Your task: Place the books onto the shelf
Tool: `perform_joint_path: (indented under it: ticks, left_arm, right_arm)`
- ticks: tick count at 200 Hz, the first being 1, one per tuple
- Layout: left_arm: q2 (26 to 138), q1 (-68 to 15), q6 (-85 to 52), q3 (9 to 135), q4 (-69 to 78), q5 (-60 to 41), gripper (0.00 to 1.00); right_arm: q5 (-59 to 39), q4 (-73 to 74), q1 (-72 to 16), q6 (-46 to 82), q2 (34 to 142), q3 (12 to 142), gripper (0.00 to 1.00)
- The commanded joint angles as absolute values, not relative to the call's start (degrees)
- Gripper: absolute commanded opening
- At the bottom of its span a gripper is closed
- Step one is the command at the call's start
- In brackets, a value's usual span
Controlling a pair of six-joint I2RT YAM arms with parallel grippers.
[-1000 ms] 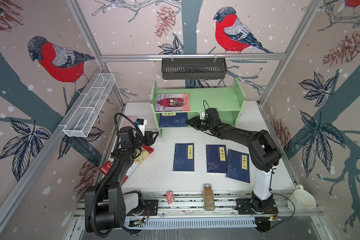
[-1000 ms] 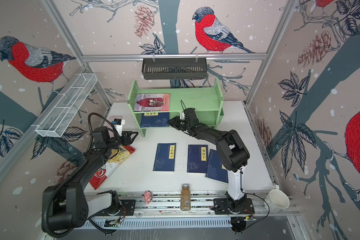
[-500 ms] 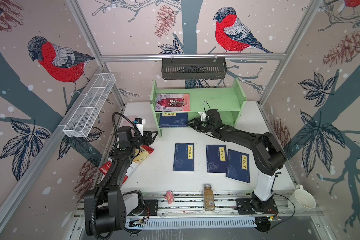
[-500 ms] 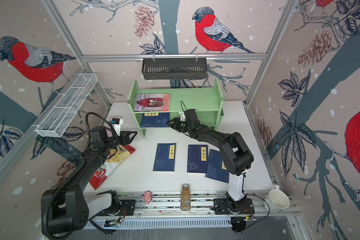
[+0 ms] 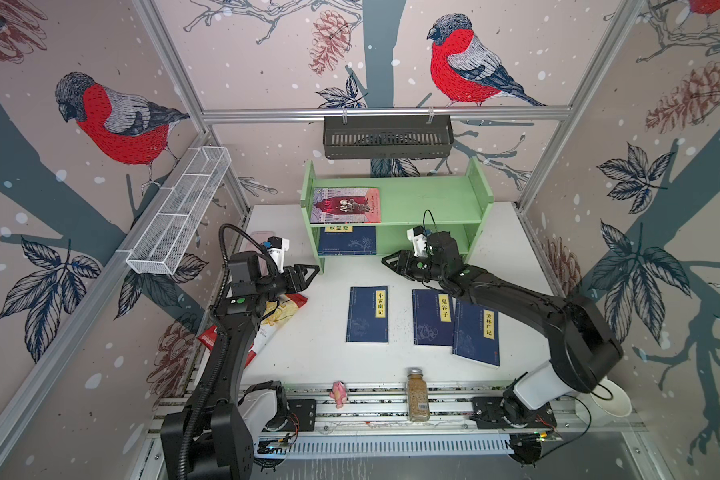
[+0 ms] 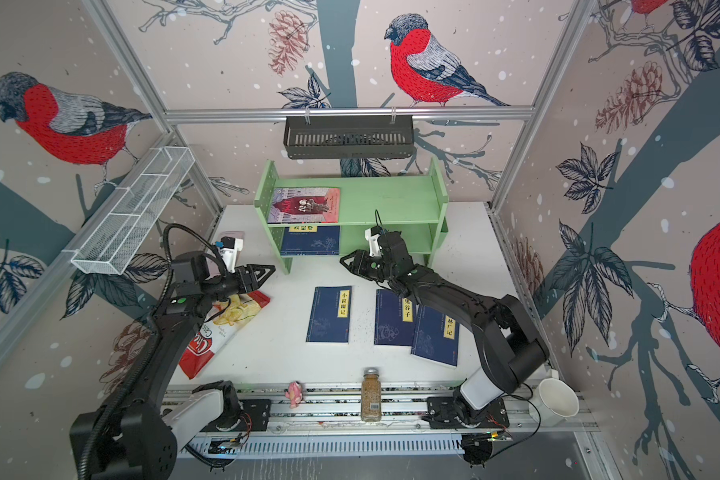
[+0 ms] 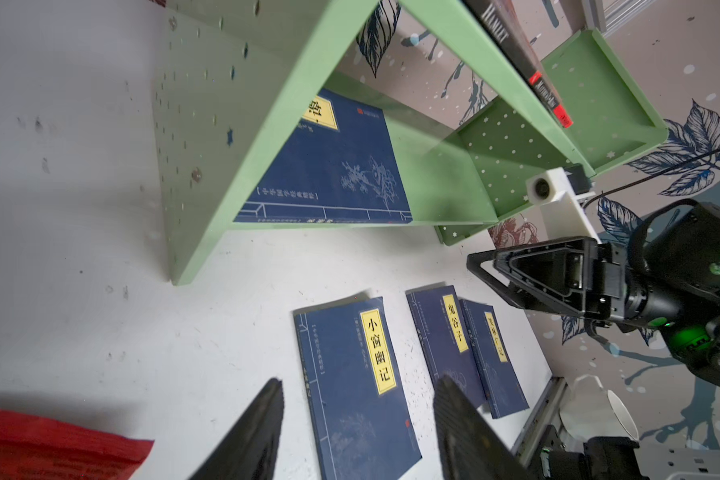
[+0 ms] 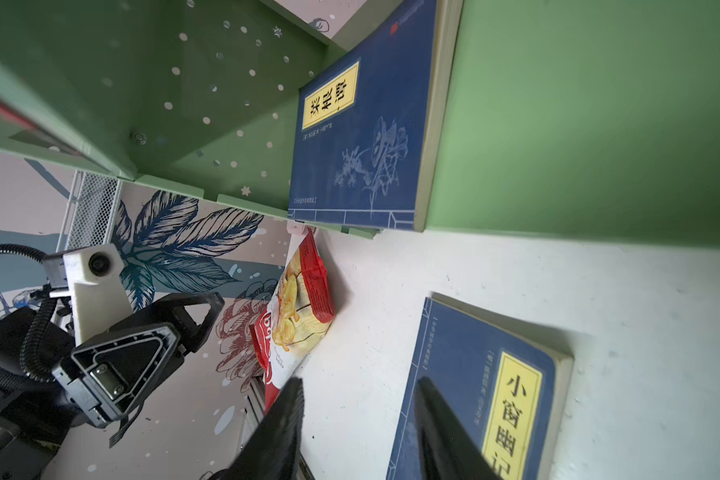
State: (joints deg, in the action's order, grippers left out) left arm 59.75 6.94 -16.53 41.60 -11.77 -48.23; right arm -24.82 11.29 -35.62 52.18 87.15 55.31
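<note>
— So, how does the room look?
— It is a small booth. The walls (image 5: pixel 267 62) carry wallpaper with red-breasted birds, branches and pine cones, and aluminium bars frame the corners. A black slotted basket (image 5: pixel 387 137) hangs on the back bar, and a white wire basket (image 5: pixel 179 216) hangs on the left wall.
— And the surface?
— The table (image 5: pixel 321 361) is white, with fine dark specks between the books. The green shelf (image 5: pixel 425 201) stands at the back of it. The pink-red book (image 5: pixel 346 205) lies flat on the upper tier, at the left end. One shelved navy book (image 5: pixel 347 240) lies flat below it on the lower tier. Three others lie on the table in front: the left navy book (image 5: pixel 367 314) alone, then the middle navy book (image 5: pixel 431 318) and the right navy book (image 5: pixel 476 336), with edges overlapping.
— Anything else?
— A red chip bag (image 5: pixel 279 316) lies at the left edge. On the front rail (image 5: pixel 371 409) stand a spice jar (image 5: pixel 417 395) and a small pink figure (image 5: pixel 339 394). A white cup (image 5: pixel 607 403) sits at the right end.
— The arms?
— The left gripper (image 5: pixel 310 276) hovers near the shelf's left foot, jaws apart and empty. The right gripper (image 5: pixel 387 264) hangs before the lower tier, jaws also released, gripping nothing.
</note>
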Motion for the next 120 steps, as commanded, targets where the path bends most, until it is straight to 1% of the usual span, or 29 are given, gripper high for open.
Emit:
perform_joint_path:
  ticks: [1,38,72,97,103,120]
  left_arm:
    - [58.6,5.3,-17.6,40.8,-14.5,-50.0,0.59]
    - [56.9,4.6,-17.9,38.9,-13.7,-49.3,0.6]
    - [56.1,3.9,-18.7,39.1,-13.3,-51.6,0.6]
    - [55.6,3.5,-23.9,36.8,-7.5,-55.5,0.61]
    - [55.8,3.2,-25.2,36.3,-6.0,-56.1,0.61]
    - [57.0,1.8,-27.2,35.7,-2.5,-56.6,0.61]
  right_arm:
    - [-21.0,6.6,-35.8,49.3,83.0,53.7,0.47]
    - [-18.6,0.2,-35.7,49.1,77.6,52.3,0.48]
    - [-14.3,-9.4,-35.7,48.9,74.1,51.1,0.49]
    - [-6.3,-19.4,-33.2,50.6,72.1,49.3,0.6]
    - [-4.6,-21.1,-31.8,50.9,70.0,48.1,0.63]
    - [-1.0,-24.1,-25.7,52.8,67.5,44.3,0.64]
